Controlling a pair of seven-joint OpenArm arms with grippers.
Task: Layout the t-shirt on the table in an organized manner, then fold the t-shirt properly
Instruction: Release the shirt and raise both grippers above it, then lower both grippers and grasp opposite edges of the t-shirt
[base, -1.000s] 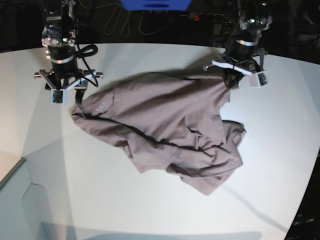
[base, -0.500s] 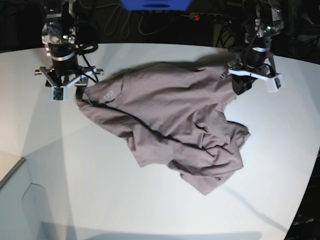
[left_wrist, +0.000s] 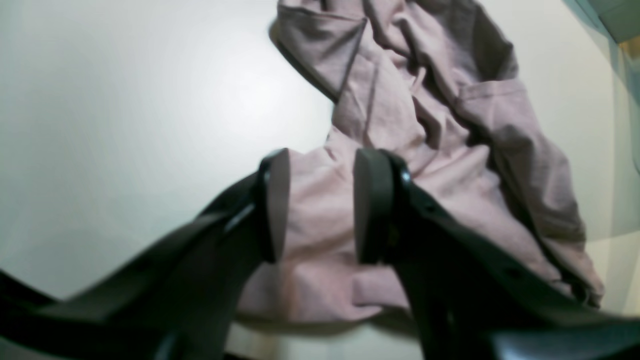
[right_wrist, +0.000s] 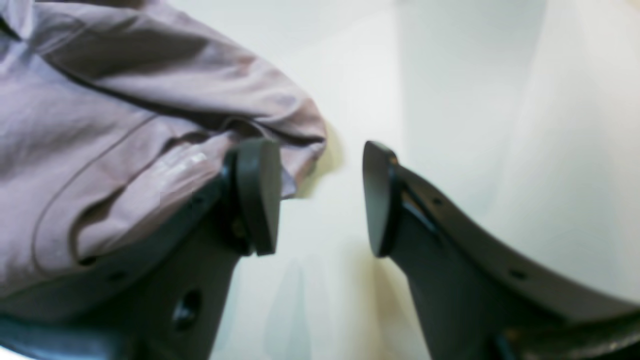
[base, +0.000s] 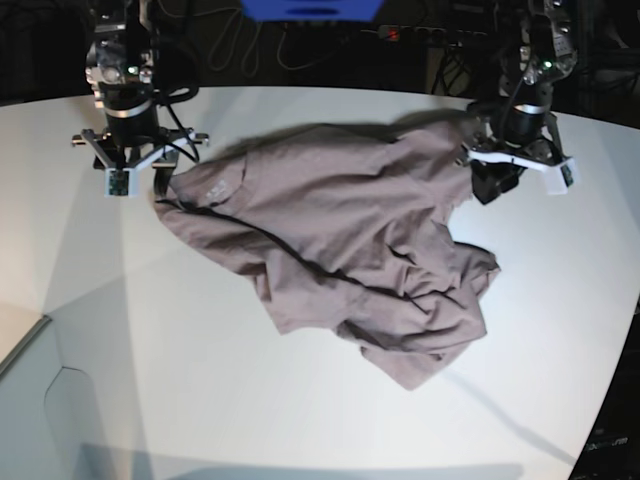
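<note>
Base view: t-shirt (base: 340, 260) crumpled mid-table (base: 200, 400), probably soft, light, slack, best pinched at hem corners or shoulders; left gripper (left_wrist: 320, 215) parted astride cloth, right gripper (right_wrist: 320, 200) parted, empty.

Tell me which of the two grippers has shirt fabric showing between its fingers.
The left gripper: the t-shirt shows between its parted fingers. The right gripper frames only bare table, with the shirt's edge beside one finger.
</note>
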